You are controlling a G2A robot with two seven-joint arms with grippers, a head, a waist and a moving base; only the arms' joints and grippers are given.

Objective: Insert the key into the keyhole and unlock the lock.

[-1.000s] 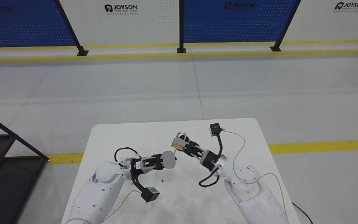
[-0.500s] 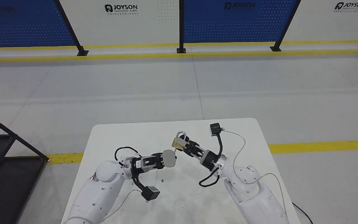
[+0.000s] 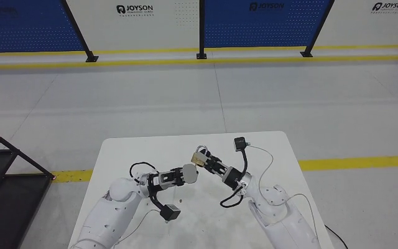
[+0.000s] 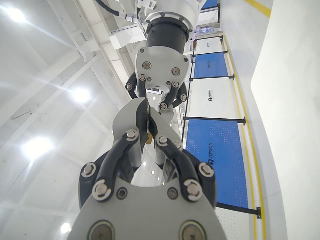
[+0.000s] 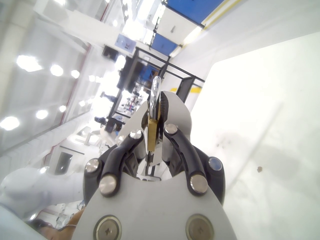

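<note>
Rack: black frame (image 3: 13,163) on the floor, well L of the lock (image 3: 199,157).
Table: white top (image 3: 124,152). The lock is held up over its middle, not resting on it.
Speck: small dark dot (image 3: 180,200) on the tabletop, L of the lock and nearer the robot.
L gripper (image 3: 191,173): just beside the lock, on its L and slightly nearer the robot. Tips point at the lock's brass end.
L fingers (image 4: 125,122): pinched narrow, dark pads squeezed on a thin flat piece.
Key (image 4: 149,139): small brass-coloured bit seen edge-on btwn the L pads, pointing toward the lock. Can't tell if it has entered the lock, as the fingers hide the meeting point.
Lock body: brass (image 5: 152,131), thin side to the R wrist cam. Body end is turned toward the L gripper.
Shackle: silver loop (image 5: 155,92), sticking out past the fingertips on the lock's far side, away from the robot.
R gripper (image 3: 208,162): touching the lock from its R.
R fingers (image 5: 180,111): narrow, clamped on the lock's two flat brass faces.
Floor stripe: yellow line (image 3: 348,164), R of the lock, past the table edge.
Panels: blue boards (image 3: 267,22), far behind the lock, across the grey floor.
</note>
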